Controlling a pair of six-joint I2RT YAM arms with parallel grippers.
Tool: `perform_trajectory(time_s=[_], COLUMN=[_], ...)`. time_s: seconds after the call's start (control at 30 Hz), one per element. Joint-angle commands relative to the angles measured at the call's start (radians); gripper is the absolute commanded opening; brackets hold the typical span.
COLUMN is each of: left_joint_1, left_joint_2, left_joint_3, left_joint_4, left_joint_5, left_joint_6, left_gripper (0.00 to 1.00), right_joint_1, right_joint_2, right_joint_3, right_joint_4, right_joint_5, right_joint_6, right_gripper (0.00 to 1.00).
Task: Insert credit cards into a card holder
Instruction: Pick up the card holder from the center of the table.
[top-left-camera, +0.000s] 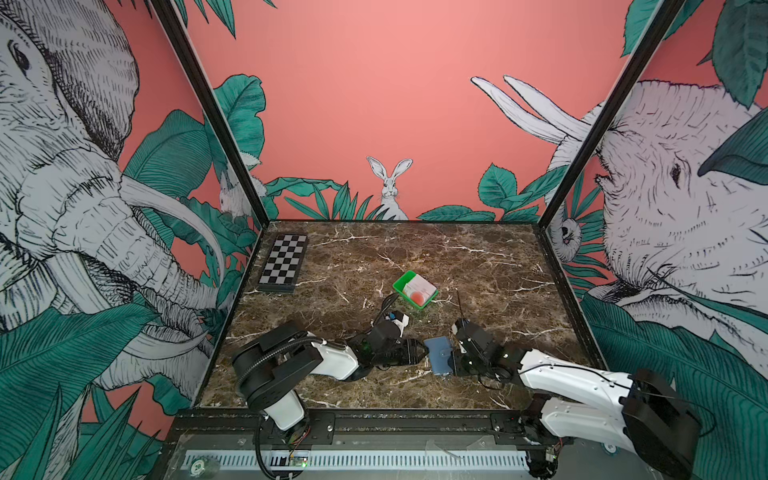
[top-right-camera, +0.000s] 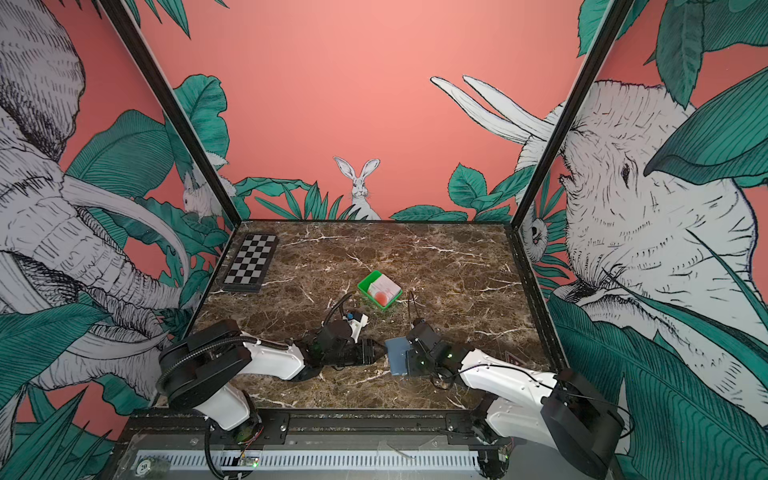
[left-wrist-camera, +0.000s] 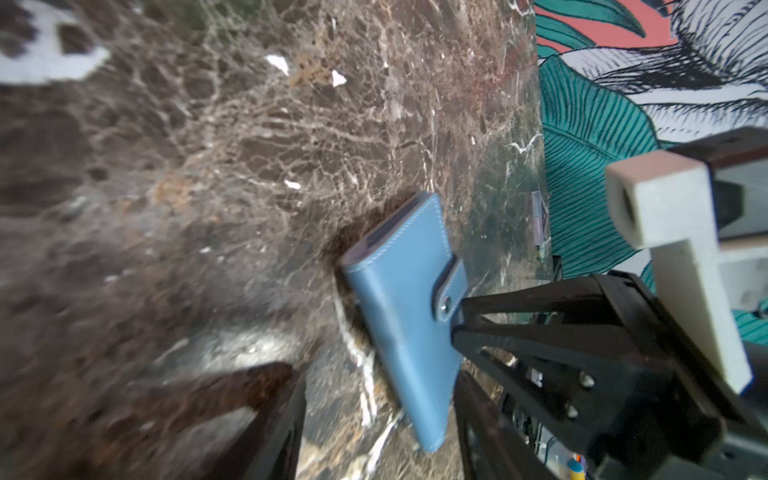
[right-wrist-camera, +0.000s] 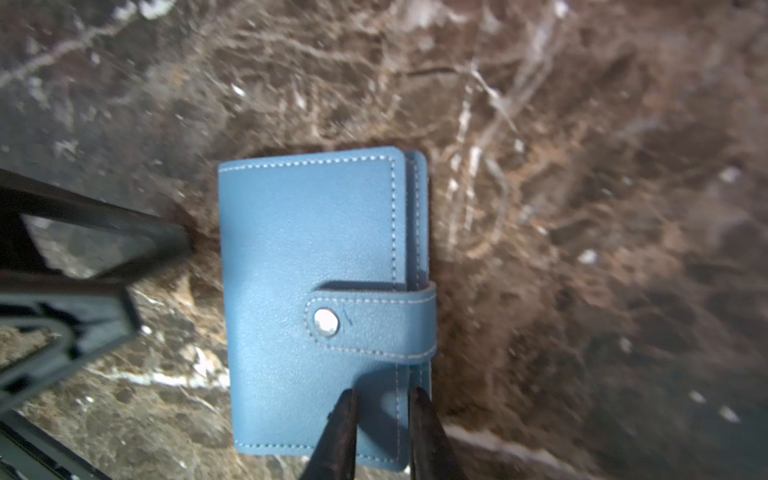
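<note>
- Slate-blue stitched card holder (right-wrist-camera: 307, 299), snap tab (right-wrist-camera: 374, 322) fastened, flat on brown marble table (right-wrist-camera: 582, 208).
- Left tool (left-wrist-camera: 378, 374) spread, at its left edge.
- Right tool (right-wrist-camera: 383, 395) narrowly gapped over its right edge; whether it pinches, cannot tell.

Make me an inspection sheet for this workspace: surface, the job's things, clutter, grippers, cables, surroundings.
Surface: brown marble-look tabletop.
Job's things: blue card holder lies flat, snap tab fastened; credit cards sit in the green tray.
Clutter: checkerboard at the far left corner.
Grippers: left gripper open beside the holder's spine; right gripper jaws nearly together at the holder's opening edge, grip unclear.
Cables: black cable loops above the left wrist.
Surroundings: jungle mural walls, black frame posts.
</note>
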Motion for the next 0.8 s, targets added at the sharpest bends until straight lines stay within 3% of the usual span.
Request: perform_trajectory(time_s=[0.0, 0.33, 0.6, 0.77], left_joint_1=[-0.006, -0.006, -0.006, -0.007], left_joint_2=[0.045, 0.112, 0.133, 0.121], left_joint_3=[-0.007, -0.025, -0.017, -0.025], left_joint_4=[0.080, 0.194, 0.238, 0.245], left_joint_5=[0.016, 0.022, 0.043, 0.043], left_joint_6=[-0.052, -0.080, -0.080, -0.077], left_gripper=[0.59, 0.54, 0.43, 0.43], right_joint_1=[0.024, 0.064, 0.065, 0.066], right_joint_2=[0.040, 0.132, 0.120, 0.111], right_joint_3=[0.006, 0.031, 0.026, 0.031], right_joint_4=[0.114, 0.186, 0.176, 0.157], right_joint_5=[-0.015, 0.013, 0.036, 0.055], right_joint_6=[0.034, 0.072, 0.088, 0.098], right_gripper=[0.19, 0.13, 0.12, 0.12])
